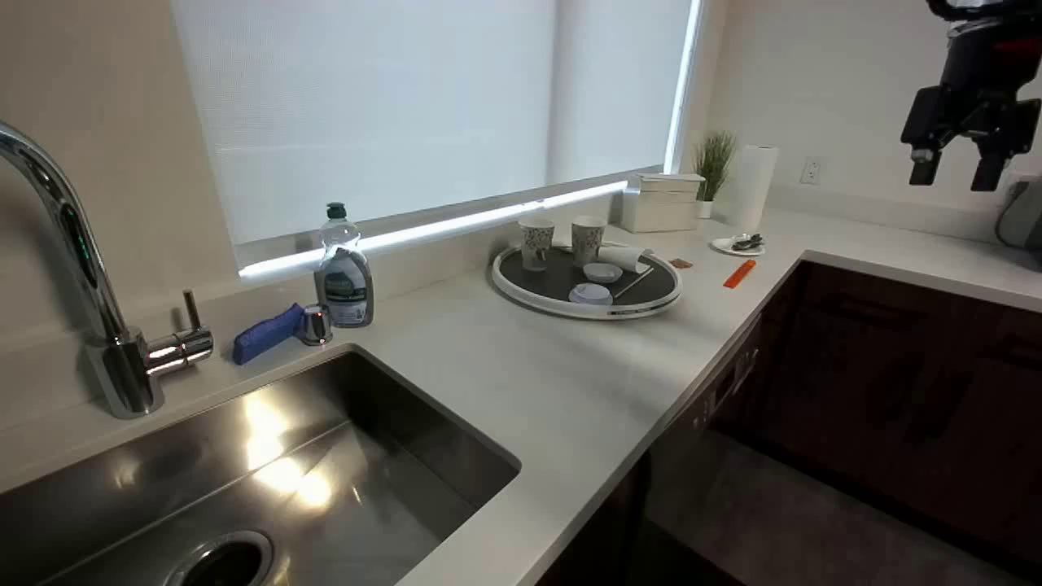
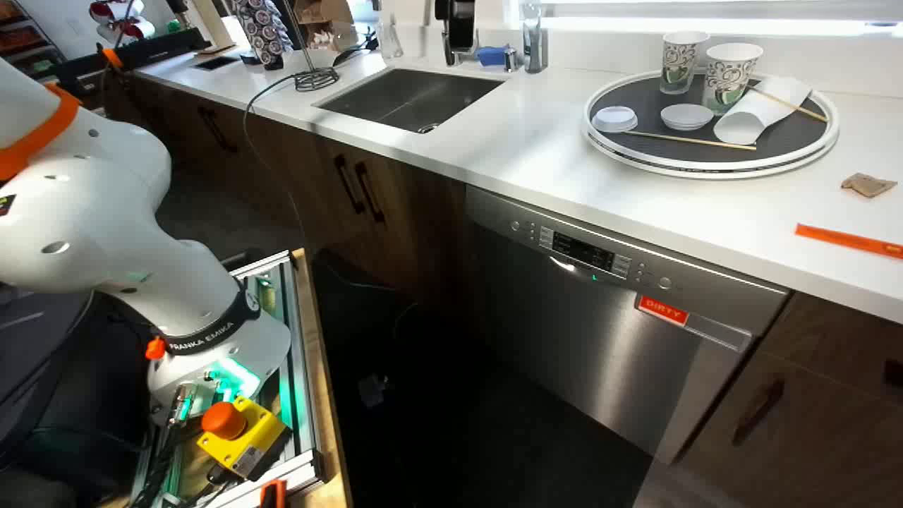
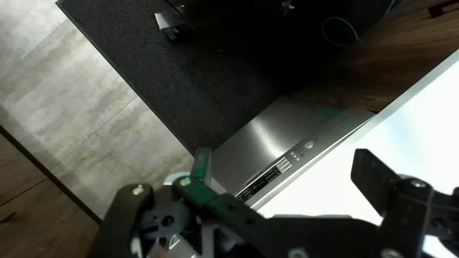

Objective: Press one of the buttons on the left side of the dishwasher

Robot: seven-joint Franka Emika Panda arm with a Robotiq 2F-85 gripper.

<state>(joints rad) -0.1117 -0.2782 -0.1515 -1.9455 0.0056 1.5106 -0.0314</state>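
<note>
The dishwasher (image 2: pixel 578 324) is a stainless steel front under the white counter, with a control strip along its top. On the strip's left side are a round button (image 2: pixel 515 226) and a column of small buttons (image 2: pixel 532 231), left of a dark display (image 2: pixel 583 251). In the wrist view the dishwasher (image 3: pixel 251 154) shows from above, with the round button (image 3: pixel 308 144) and small buttons (image 3: pixel 294 156). In an exterior view its front (image 1: pixel 692 423) is dark and seen edge-on. My gripper (image 1: pixel 955 177) is open and empty, pointing down well above counter height, touching nothing. It also shows in the wrist view (image 3: pixel 283 166).
The white counter (image 2: pixel 536 162) overhangs the dishwasher. A round tray (image 2: pixel 600 152) with cups and lids stands on it, near an orange strip (image 2: pixel 846 240). A sink (image 2: pixel 416 92) lies to the left. A red DIRTY label (image 2: pixel 662 310) is on the dishwasher front. A cable hangs over the cabinets.
</note>
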